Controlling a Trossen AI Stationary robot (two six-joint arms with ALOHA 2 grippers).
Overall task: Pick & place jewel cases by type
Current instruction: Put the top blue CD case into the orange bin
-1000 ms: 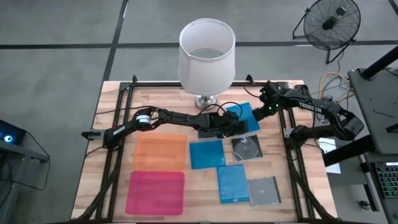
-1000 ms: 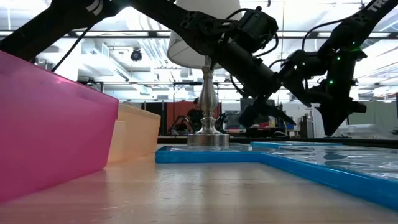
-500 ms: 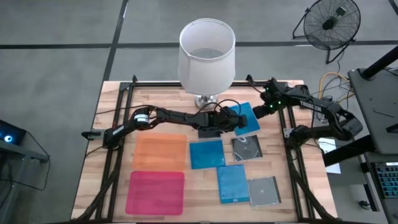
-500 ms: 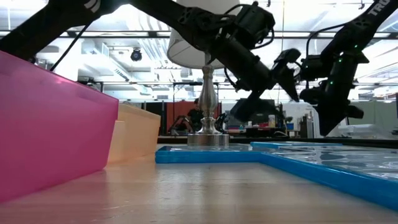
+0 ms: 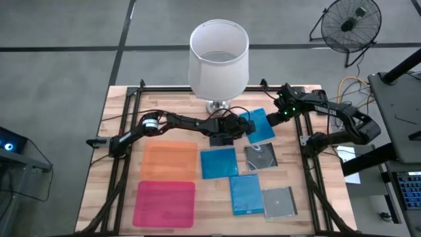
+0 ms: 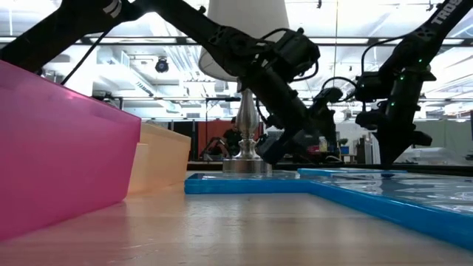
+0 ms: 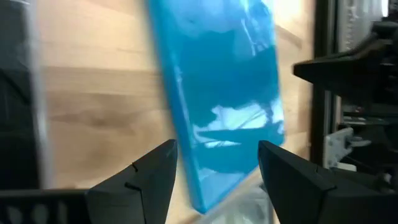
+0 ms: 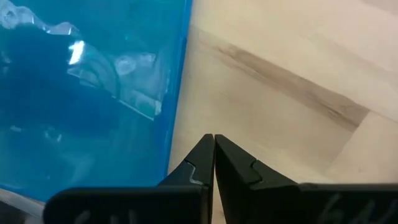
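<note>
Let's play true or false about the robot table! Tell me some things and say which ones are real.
1. The left end effector is open, with the edge of a bright blue square plastic jewel case beyond its fingers. True.
2. The right end effector is wide open. False: its fingers are shut together.
3. The pink bin stands next to the orange bin. True.
4. All the jewel cases are stacked in the pink bin. False: they lie on the wooden table.
</note>
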